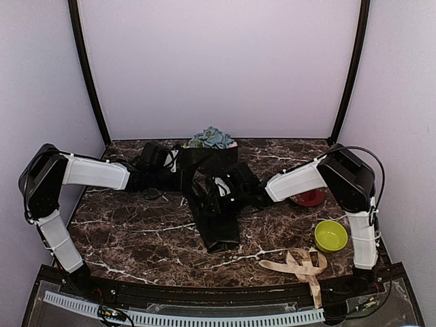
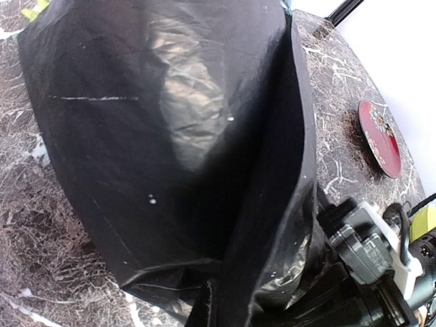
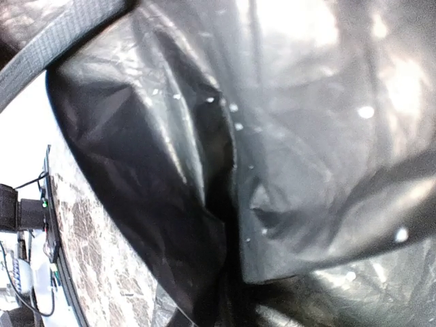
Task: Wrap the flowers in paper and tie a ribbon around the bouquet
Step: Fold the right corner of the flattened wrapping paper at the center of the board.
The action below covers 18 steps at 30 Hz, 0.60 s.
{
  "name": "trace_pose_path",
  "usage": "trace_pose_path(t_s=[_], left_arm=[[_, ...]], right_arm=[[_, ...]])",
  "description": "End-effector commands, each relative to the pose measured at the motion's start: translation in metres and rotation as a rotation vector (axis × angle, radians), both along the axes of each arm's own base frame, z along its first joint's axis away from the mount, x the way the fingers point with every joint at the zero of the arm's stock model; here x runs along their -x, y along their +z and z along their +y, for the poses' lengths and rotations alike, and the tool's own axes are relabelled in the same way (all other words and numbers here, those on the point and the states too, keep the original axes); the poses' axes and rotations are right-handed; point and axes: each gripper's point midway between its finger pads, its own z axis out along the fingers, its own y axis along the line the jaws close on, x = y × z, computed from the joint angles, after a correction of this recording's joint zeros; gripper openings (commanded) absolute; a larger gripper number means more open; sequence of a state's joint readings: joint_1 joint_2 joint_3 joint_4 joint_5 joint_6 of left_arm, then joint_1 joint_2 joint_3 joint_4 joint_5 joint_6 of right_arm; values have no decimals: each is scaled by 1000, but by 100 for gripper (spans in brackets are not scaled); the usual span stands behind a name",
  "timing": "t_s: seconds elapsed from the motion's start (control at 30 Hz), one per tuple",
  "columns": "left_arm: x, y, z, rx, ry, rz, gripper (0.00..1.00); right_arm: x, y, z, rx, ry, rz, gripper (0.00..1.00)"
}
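Black paper holding the flowers at its far end, left gripper pressed shut at its left, right gripper against it with spread impossible to tell, green bowl off its right

top external: fixed, high above the near edge, looking down over the whole bench to its far edge | left wrist: close on the paper, facing the right edge | right wrist: closer yet, paper fills it | shared: the paper, mid-bench
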<state>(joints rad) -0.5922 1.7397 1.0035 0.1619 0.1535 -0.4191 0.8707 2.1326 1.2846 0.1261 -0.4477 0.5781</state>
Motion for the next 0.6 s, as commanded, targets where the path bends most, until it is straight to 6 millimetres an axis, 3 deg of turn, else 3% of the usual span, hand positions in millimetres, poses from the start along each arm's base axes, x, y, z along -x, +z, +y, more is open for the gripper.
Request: trace_pose_path(t_s=[0.0,0.1,0.27,0.43,0.57], left_arm=[[-10,11,0,23,-11,-31,0],[-17,8,7,10,3,-29,0],[-30,-3,19,31,27,25,0],[-39,-23,29,75,54,122,0],[-45,-38,43,108,106,203,0]], right_arm=[[8,6,1,23,31,-7,22],[18,25,-2,-4,92,-40,41],[47,52,-18,-52,206,-103,53],[73,19,-42,14,233,-31,51],[79,-3,-50,83,217,-33,46]])
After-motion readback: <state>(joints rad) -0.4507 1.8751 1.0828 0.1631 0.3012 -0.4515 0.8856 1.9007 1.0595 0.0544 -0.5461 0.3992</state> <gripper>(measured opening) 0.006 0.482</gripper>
